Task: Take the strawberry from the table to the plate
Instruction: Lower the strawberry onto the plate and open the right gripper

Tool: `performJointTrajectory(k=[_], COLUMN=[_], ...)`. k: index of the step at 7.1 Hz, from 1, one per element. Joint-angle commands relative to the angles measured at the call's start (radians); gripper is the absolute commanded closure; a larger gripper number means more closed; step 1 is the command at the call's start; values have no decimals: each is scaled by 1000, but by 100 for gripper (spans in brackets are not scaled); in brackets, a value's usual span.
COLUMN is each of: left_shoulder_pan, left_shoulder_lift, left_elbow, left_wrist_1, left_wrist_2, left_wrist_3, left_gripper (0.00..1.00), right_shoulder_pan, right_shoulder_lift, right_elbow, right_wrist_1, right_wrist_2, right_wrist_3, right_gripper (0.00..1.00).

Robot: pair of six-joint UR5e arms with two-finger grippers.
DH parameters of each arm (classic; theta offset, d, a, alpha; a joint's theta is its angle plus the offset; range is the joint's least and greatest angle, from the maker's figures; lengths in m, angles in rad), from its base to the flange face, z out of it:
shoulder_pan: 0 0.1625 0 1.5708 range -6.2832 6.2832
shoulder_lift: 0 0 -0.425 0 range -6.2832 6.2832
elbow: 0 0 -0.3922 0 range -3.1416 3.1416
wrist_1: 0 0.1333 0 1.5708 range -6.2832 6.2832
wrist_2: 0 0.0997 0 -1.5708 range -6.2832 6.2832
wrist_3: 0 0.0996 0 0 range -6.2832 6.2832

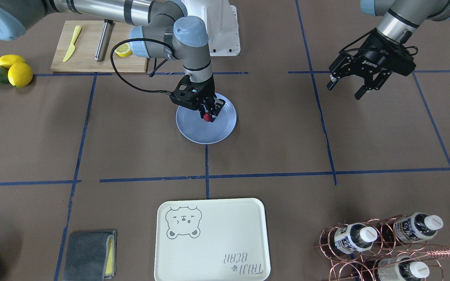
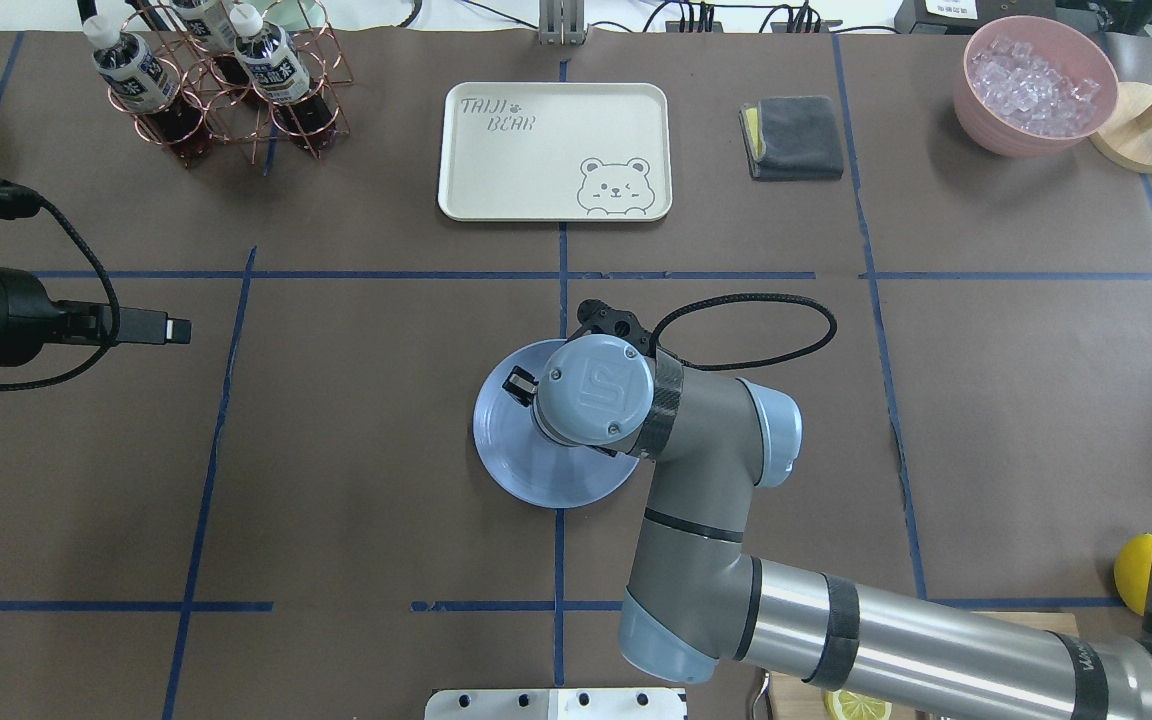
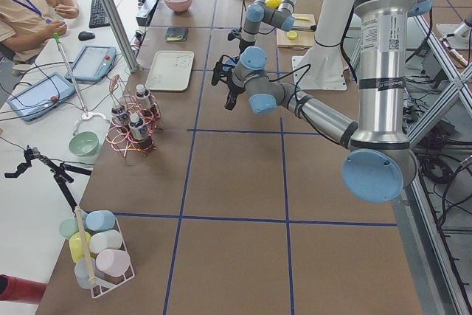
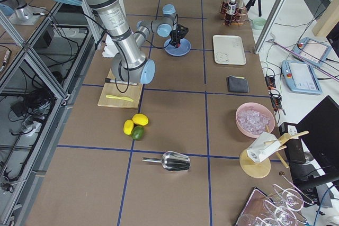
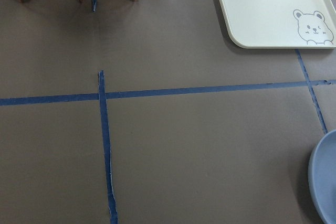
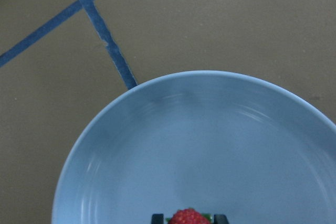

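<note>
The right end effector points straight down with its fingers pinching the strawberry, which sits directly between the tips. The berry is too small and round to judge a long axis. It hangs over about the middle of the blue-grey plate, and I cannot tell whether it touches the floor of the plate. The rim lies well clear on every side, so a release here should land inside. The left end effector hovers spread open, well apart over bare table. The bear-print tray lies well away, across a blue tape line.
</note>
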Motion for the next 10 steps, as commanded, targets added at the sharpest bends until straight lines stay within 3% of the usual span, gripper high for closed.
performJointTrajectory(k=[1, 2, 3, 6, 8, 10], left_shoulder_pan=[0, 0, 0, -2, -61, -217], left_shoulder_lift=[-6, -9, -10, -1, 46, 100], left_elbow=[0, 0, 0, 0, 0, 45], left_wrist_1=[1, -2, -2, -2, 1, 2], left_wrist_2=[0, 0, 0, -2, -3, -145], left_wrist_3=[0, 0, 0, 3, 120, 399], left_gripper=[1, 1, 1, 1, 1, 1], right_shoulder_pan=[-1, -1, -1, 33, 109, 245], right_shoulder_lift=[2, -4, -1, -16, -227, -451], right_elbow=[-6, -8, -11, 40, 304, 484], right_wrist_1=[2, 2, 2, 2, -2, -5], right_wrist_2=[0, -2, -14, 0, 103, 249], right_wrist_3=[7, 6, 6, -6, -93, -213], right_gripper=[95, 14, 0, 0, 0, 0])
